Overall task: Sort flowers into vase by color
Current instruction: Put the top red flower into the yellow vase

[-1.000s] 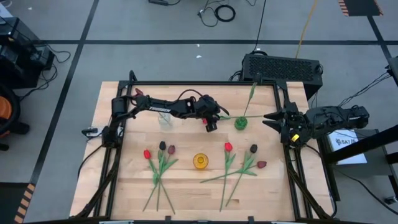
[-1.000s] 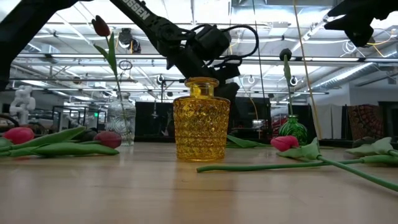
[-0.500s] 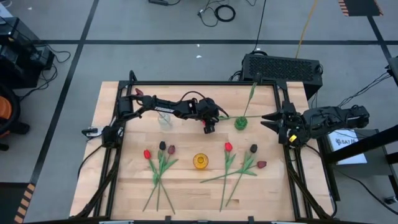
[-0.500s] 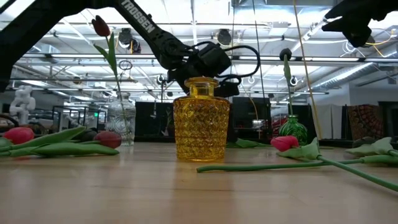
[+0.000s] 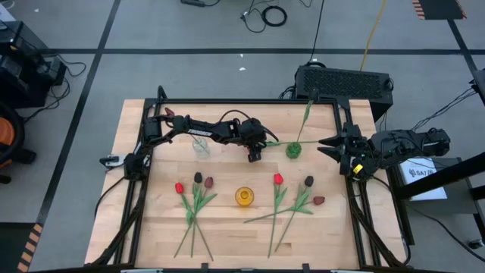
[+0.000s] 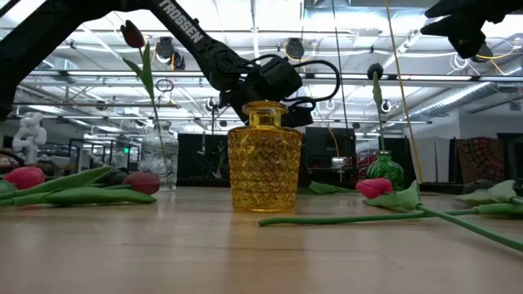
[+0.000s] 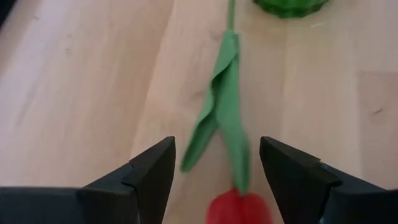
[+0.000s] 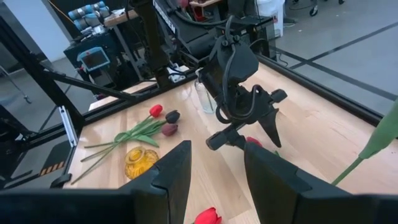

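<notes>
Left gripper (image 5: 255, 154) hovering over red tulip (image 7: 239, 207) lying on table (image 5: 227, 227) beside green vase (image 5: 293, 149), fingers (image 7: 149, 177) spread wide, straddling it without touching. Right gripper (image 5: 331, 148) waiting at right table edge, fingers part-open, holding nothing. Remaining flowers (image 5: 195, 197) lying either side of yellow vase (image 5: 243, 196).

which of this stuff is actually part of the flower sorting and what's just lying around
Job:
- loose tulips on the table
- red tulip under the open left end effector
- clear vase, yellow vase, green vase

Lying about:
- black vented box behind the table
- floor cables
</notes>
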Robot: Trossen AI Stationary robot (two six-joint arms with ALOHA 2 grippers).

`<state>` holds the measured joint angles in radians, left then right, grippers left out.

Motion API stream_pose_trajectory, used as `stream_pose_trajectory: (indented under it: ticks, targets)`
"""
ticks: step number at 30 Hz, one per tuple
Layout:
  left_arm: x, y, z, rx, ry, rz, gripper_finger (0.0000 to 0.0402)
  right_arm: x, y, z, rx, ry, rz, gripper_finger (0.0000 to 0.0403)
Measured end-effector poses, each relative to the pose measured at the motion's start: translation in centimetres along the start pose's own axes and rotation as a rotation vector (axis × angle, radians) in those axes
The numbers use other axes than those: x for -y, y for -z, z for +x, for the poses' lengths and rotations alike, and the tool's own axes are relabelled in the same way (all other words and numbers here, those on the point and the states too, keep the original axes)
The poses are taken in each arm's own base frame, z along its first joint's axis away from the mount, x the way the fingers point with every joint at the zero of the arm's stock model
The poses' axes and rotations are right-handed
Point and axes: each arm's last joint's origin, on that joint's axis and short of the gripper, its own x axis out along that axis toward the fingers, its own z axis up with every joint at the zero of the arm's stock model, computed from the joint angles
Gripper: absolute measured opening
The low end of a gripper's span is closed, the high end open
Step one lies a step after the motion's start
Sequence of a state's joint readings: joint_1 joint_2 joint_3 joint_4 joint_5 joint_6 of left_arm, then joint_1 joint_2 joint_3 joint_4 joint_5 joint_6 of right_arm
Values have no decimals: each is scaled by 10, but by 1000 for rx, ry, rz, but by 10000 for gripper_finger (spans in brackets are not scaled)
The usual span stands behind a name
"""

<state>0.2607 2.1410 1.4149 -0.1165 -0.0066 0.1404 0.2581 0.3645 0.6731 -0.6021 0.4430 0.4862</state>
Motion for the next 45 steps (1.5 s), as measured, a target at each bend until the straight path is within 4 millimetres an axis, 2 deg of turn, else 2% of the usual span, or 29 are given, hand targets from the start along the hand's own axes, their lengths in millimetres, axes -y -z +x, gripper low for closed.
stream_pose_trajectory:
  ticks: [4,15,23,33,38,45]
  targets:
    - [0,3,3,-14,11,-5,215,0,0,0,1,0,1,141]
    - [1,5,5,-19,34,18,119,0,0,0,1,0,1,141]
    - [-7,11,5,-73,35,7,69,0,0,0,1,0,1,141]
    - [-7,12,4,-90,38,42,9,0,0,0,1,0,0,141]
    - [-7,9,-8,-115,41,42,11,0,0,0,1,0,1,141]
    - [-2,-6,-47,-127,28,55,12,0,1,0,-6,3,25,141]
